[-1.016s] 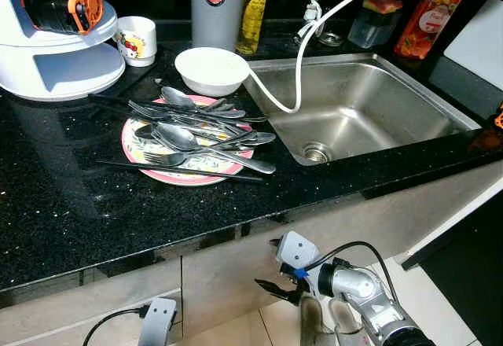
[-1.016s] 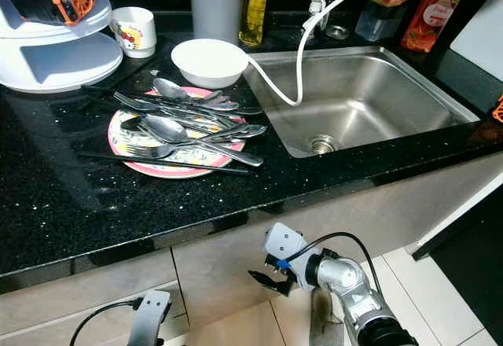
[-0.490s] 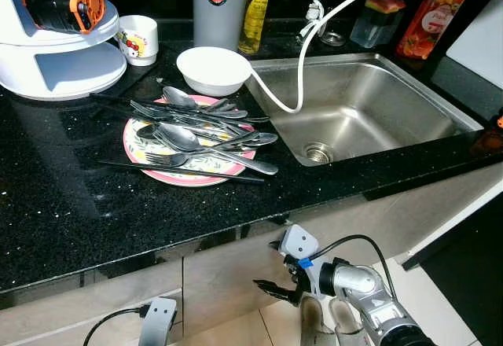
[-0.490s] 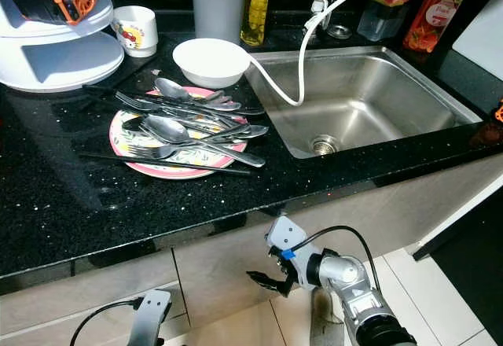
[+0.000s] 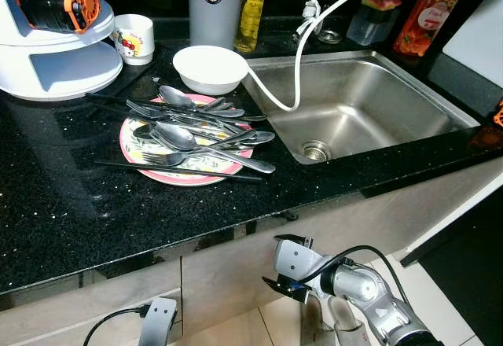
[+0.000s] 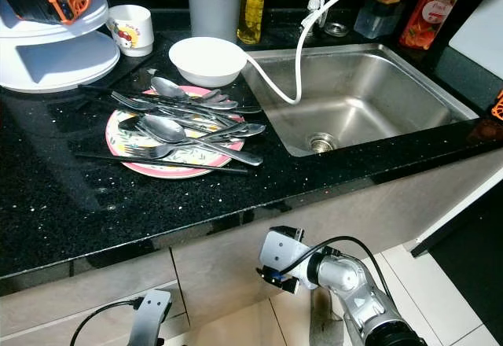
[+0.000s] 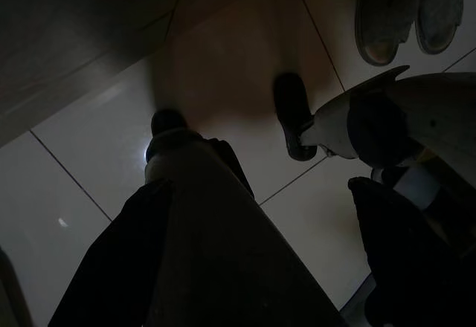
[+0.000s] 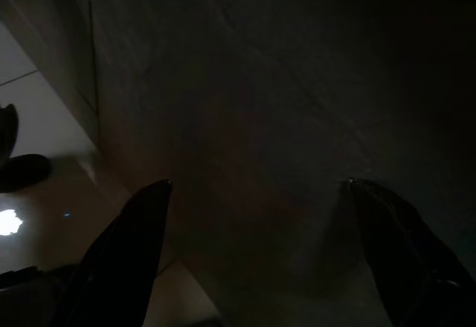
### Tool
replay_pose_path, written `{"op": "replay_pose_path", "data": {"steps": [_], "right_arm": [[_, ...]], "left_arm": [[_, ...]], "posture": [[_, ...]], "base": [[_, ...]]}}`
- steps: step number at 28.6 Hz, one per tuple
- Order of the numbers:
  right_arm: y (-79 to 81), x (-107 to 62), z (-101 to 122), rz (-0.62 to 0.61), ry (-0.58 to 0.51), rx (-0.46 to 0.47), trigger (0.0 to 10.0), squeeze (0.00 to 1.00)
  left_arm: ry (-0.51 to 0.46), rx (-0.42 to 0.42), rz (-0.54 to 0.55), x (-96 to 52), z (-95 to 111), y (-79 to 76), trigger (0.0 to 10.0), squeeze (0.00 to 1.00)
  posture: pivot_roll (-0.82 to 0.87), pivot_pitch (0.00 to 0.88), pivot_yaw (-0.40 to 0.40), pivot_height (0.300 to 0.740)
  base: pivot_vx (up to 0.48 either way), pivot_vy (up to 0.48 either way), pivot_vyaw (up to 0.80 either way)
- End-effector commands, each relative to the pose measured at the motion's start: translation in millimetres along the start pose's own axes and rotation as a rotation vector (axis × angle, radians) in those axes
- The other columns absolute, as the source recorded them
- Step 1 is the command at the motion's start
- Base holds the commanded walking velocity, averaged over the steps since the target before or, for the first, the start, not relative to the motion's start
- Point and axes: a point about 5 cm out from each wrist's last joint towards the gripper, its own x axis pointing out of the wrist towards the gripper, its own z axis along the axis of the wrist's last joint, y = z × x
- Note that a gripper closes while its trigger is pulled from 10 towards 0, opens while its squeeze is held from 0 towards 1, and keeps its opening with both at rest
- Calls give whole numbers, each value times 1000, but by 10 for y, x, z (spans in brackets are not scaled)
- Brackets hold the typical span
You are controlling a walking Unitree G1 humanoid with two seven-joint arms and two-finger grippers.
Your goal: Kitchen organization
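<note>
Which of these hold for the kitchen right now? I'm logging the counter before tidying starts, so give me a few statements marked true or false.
1. The cutlery is piled on a pink-rimmed plate on the black counter. True.
2. The white bowl sits inside the sink. False: it stands on the counter beside the sink.
3. A white hose hangs into the sink. True.
4. The right tool is shut on a spoon. False: its fingers are spread apart, holding nothing, low in front of the cabinet.
5. The white mug stands on the plate. False: it stands on the counter farther back, by the white rack.
</note>
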Motion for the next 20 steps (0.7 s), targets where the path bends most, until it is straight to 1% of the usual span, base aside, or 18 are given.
{"op": "replay_pose_path", "data": {"steps": [1, 5, 6, 9, 12, 15, 20], "right_arm": [[-84, -23, 61, -59, -15, -38, 10000, 0], [-67, -27, 62, -65, -25, -40, 10000, 0], [-60, -22, 54, -67, -36, -16, 10000, 0], [-51, -14, 51, -63, -32, 2, 10000, 0], [-46, -16, 54, -63, -30, 2, 10000, 0], [-43, -17, 50, -63, -28, 5, 10000, 0], [-43, -19, 38, -65, -19, 8, 10000, 0]], "left_arm": [[72, -1, -22, 2, -169, -62, 10000, 0], [74, 8, -28, 1, -170, -62, 10000, 0], [77, 14, -26, -1, -173, -55, 10000, 0], [74, 14, -23, -2, -168, -49, 10000, 0], [72, 14, -20, -6, -165, -36, 10000, 0], [83, 17, -11, -21, -208, -4, 10000, 0], [88, 15, -10, -22, -231, -9, 10000, 0]], "posture": [[-99, 64, -79, 740], [-105, 63, -76, 740], [-102, 65, -75, 740], [-90, 73, -72, 740], [-88, 74, -74, 740], [-88, 74, -76, 740], [-84, 72, -83, 740]], "base": [[0, 0, 0], [0, 0, 0], [0, 0, 0], [0, 0, 0], [0, 0, 0], [0, 0, 0], [0, 0, 0]]}}
